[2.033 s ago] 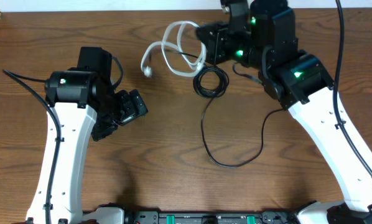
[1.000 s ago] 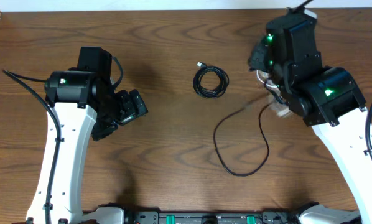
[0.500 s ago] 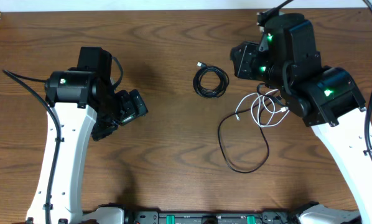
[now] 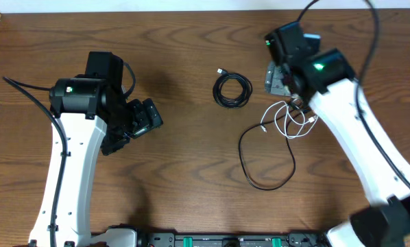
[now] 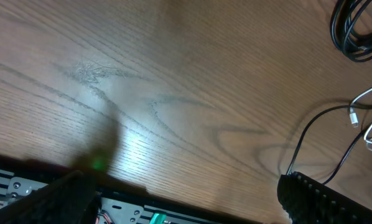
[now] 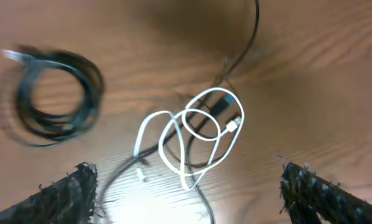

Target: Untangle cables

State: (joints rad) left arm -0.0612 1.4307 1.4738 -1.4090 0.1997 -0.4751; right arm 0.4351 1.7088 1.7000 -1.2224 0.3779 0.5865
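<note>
Overhead view: a coiled black cable [image 4: 232,90] lies alone at upper centre, apparently freed, while white cable [image 4: 288,121] loops cross a loose black cable [image 4: 241,151] at centre right, just below the open, empty right gripper [image 4: 279,80]; the left gripper [image 4: 150,118], also open, waits at left.
</note>
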